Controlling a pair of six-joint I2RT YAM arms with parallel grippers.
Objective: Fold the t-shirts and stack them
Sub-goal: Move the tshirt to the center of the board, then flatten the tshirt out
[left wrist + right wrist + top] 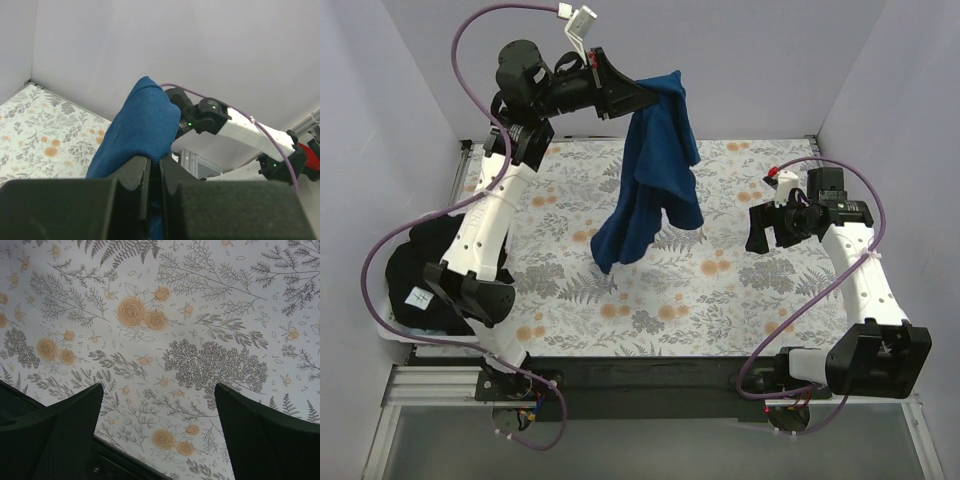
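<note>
with the right gripper (767,228) spread wide and empty at three o'clock over the floral cloth (740,290), start from there. leave the black t-shirt (415,265), heaped at the nine o'clock edge, alone for now. reach toward the blue t-shirt (655,180), hanging twisted at centre, and catch a free lower corner, not a bunched fold; cannot tell whether touching the cloth at the lowest tip. hold the left gripper (642,95), pinched shut on the shirt's top at twelve o'clock, high and steady. draw sideways gently to spread the fabric before lowering it flat; likely risk: grabbing two layers at once.
</note>
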